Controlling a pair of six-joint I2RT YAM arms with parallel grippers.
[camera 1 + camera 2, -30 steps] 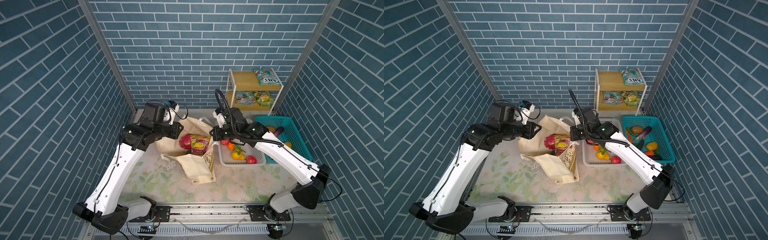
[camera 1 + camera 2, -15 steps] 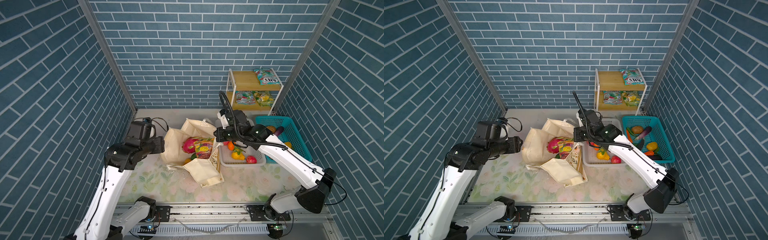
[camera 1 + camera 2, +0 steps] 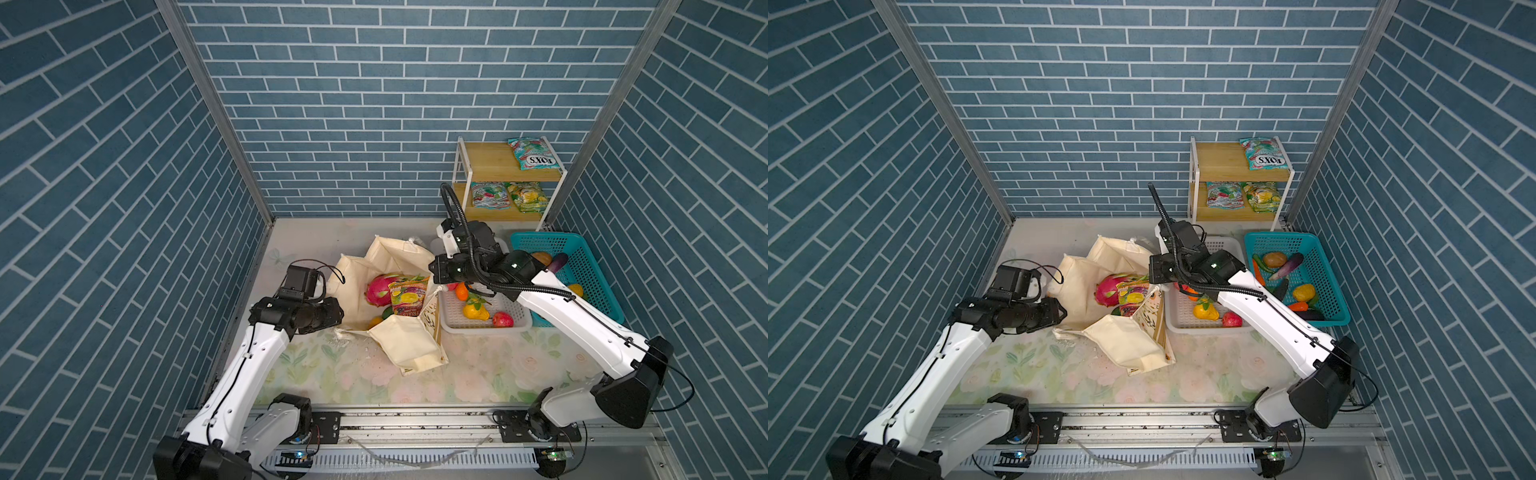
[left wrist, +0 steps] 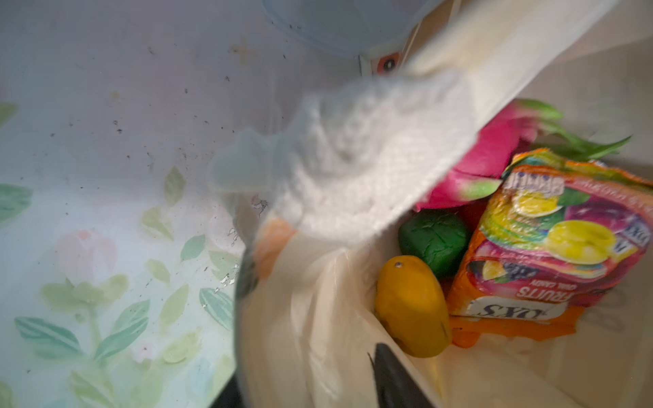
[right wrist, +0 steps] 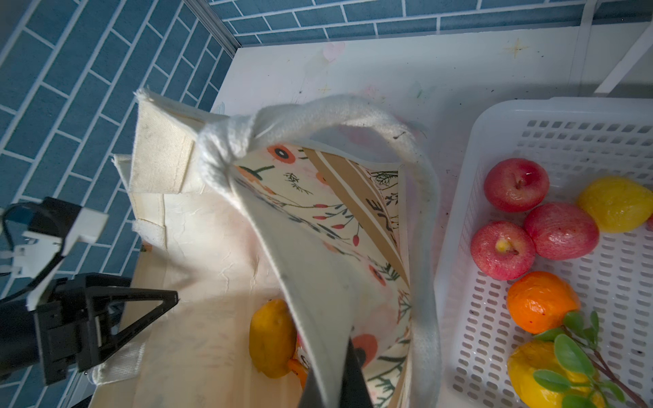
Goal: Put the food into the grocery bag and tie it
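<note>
In both top views the grocery bag [image 3: 395, 345] [image 3: 1125, 340] lies slumped open mid-surface [image 3: 332, 374], between my arms. Both sets of jaws are too dark and small there to read. A dragon fruit [image 3: 378, 289] and a snack packet [image 3: 409, 297] show in the bag's mouth, and a shelf packet [image 3: 534, 153] reads "FOX'S" upside down. Only these views show the teal basket [image 3: 590, 282]. From my left wrist, a blurred white handle [image 4: 371, 159] crosses the frame and covers part of the dragon fruit. Beside it lie a green piece [image 4: 436, 240], a yellow fruit [image 4: 411, 307] and the packet, reading "FRUITS" and "OX'S", its first letter lost. Both dark fingertips poke in, well apart, so my left jaws are open. From my right wrist, my right jaws are clamped on the bag's cream rim, half cut off. The tan band [image 5: 357, 197] shows only "NE". Red apples [image 5: 516, 183] and an orange [image 5: 540, 300] sit in the white basket [image 5: 459, 212], just beside the bag.
</note>
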